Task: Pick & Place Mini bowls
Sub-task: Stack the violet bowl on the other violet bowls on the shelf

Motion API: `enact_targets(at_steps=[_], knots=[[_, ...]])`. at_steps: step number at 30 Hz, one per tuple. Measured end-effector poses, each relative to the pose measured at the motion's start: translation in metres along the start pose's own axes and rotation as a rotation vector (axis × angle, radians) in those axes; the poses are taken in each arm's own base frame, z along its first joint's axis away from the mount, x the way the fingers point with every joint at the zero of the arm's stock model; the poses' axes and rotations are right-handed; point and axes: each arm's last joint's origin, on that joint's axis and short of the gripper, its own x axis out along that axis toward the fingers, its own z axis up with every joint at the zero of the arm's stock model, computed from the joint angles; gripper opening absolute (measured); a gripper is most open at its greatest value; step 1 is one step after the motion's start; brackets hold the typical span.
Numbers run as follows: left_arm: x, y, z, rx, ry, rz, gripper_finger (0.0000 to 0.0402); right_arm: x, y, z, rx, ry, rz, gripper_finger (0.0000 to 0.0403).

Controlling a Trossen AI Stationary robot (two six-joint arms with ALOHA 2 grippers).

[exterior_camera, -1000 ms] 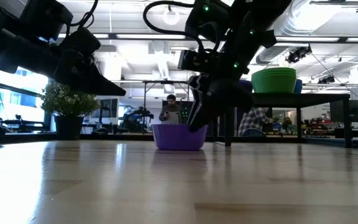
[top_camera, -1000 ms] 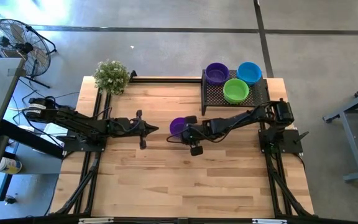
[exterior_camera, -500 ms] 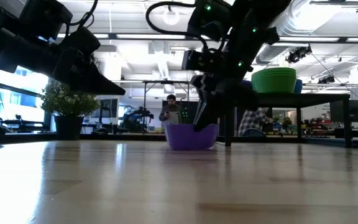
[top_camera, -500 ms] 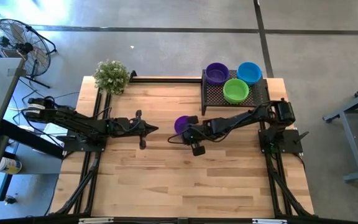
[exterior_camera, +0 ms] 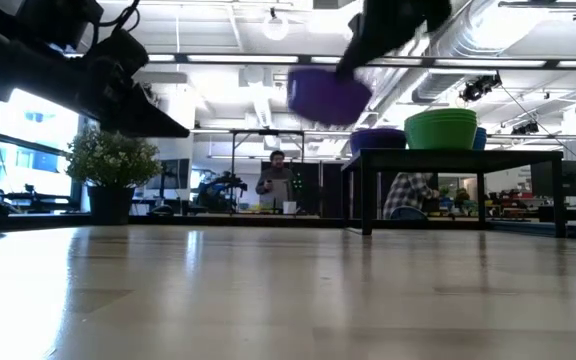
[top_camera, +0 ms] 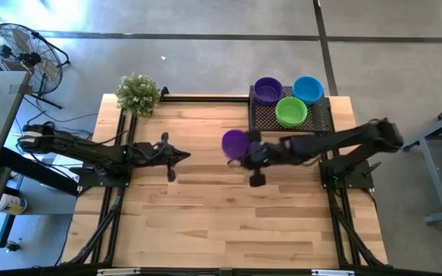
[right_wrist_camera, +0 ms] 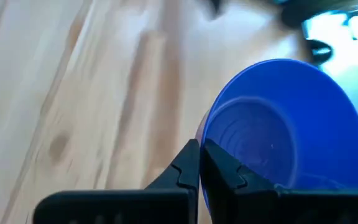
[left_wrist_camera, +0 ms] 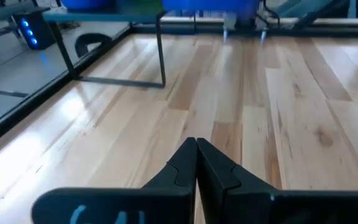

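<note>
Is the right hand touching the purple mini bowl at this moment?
Touching. The right wrist view shows the right hand shut on the rim of the purple mini bowl; the low view shows that bowl off the table.

Potted plant, black mesh tray, floor fan, wooden table

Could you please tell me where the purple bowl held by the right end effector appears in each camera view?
High view: the purple bowl is mid-table, left of the black wire-mesh tray.
Low view: bowl lifted off the table, upper centre, left of the tray.
Left wrist view: bowl, looking blue, cut off at the top edge, right of the tray.
Right wrist view: bowl, looking blue, at the right end effector, pinched by its rim.
Shared landmark: the tray.
</note>
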Motion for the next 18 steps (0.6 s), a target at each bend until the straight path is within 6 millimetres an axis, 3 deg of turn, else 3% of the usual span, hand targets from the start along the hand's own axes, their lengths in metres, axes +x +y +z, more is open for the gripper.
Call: enact_targets(at_steps=[4, 8, 13, 18], knots=[[-0.001, 0.000, 0.002, 0.000, -0.017, 0.000, 0.0000, -0.044, -0.032, 0.014, 0.086, -0.022, -0.142, 0.0002], [-0.004, 0.003, -0.004, -0.007, -0.053, 0.041, 0.0000, -0.074, -0.078, 0.022, 0.173, 0.019, -0.241, 0.0003], [-0.009, 0.005, -0.018, -0.008, -0.087, 0.074, 0.0000, -0.083, -0.135, 0.015, 0.293, 0.086, -0.290, 0.0002], [-0.014, 0.007, -0.021, -0.013, -0.109, 0.074, 0.0000, -0.078, -0.171, -0.009, 0.369, 0.180, -0.286, 0.0003]])
